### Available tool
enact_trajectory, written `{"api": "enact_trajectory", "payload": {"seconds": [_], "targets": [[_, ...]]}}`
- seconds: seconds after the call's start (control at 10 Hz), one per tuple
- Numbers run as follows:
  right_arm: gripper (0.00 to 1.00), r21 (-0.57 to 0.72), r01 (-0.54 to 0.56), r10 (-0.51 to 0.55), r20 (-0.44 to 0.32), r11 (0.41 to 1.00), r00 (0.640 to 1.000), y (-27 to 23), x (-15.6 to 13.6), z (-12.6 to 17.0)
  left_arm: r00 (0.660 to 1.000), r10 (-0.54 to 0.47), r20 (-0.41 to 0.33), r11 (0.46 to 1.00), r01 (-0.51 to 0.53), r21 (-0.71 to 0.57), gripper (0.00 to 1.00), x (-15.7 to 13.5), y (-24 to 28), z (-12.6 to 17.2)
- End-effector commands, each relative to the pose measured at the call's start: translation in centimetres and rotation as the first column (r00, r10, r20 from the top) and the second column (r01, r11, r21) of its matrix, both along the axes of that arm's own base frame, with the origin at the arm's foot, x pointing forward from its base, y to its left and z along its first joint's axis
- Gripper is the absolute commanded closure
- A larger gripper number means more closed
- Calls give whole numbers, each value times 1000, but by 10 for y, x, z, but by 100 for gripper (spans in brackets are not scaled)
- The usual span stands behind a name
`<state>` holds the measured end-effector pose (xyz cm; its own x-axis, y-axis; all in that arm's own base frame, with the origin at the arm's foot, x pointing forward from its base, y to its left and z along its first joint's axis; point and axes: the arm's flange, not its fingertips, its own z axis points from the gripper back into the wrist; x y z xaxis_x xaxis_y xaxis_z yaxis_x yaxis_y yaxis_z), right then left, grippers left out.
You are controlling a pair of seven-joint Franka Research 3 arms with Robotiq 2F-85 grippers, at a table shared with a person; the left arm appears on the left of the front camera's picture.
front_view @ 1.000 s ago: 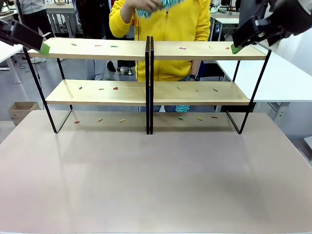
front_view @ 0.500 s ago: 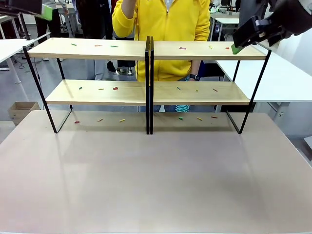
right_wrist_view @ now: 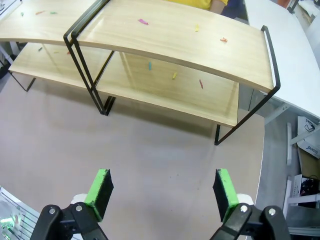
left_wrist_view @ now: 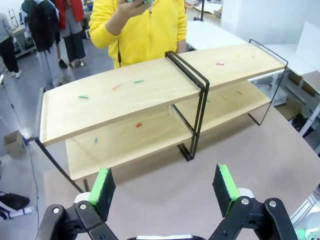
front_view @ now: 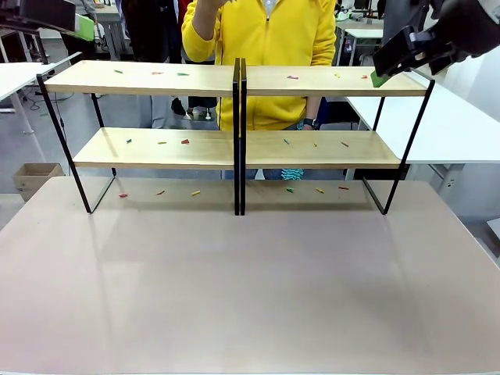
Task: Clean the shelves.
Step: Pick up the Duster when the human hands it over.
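Left gripper (left_wrist_view: 164, 187) and right gripper (right_wrist_view: 161, 192) both spread, empty, above the shelves (front_view: 211, 79); coloured scraps (front_view: 185, 141) litter every board. Cleaning apparently not yet started.

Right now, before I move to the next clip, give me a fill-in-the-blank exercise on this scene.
1. Each rack of the shelves has ___ tiers.
2. The person standing behind them wears a ___ top.
3. The left tool and the right tool both have jaws standing ___, with nothing between the pads.

Missing words: two; yellow; open.
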<state>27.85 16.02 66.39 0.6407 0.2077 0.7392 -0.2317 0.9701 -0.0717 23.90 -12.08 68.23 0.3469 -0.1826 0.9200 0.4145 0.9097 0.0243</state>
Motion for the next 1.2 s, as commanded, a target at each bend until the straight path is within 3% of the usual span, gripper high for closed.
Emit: {"api": "enact_trajectory", "payload": {"seconds": [0.0, 0.3, 0.5, 0.7, 1.1], "targets": [[0, 19, 24, -24, 6, 1000, 1000, -2, 1, -3, 1000, -23, -8, 1000, 23, 5, 0, -1, 8, -7], [0, 34, 21, -21, 1, 999, 1000, -1, 1, -3, 1000, 1, -6, 1000, -1, -5, 0, 2, 3, 0], [0, 65, 121, -119, -35, 991, 992, 15, 1, -2, 1000, 1, -6, 1000, -1, -5, 0, 2, 3, 0], [0, 8, 158, -158, 18, 987, 987, 30, 0, 3, 1000, 1, -6, 1000, -1, -5, 0, 2, 3, 0], [0, 19, 29, -29, 8, 999, 1000, 43, -12, 19, 1000, 1, -6, 1000, -1, -5, 0, 2, 3, 0]]}}
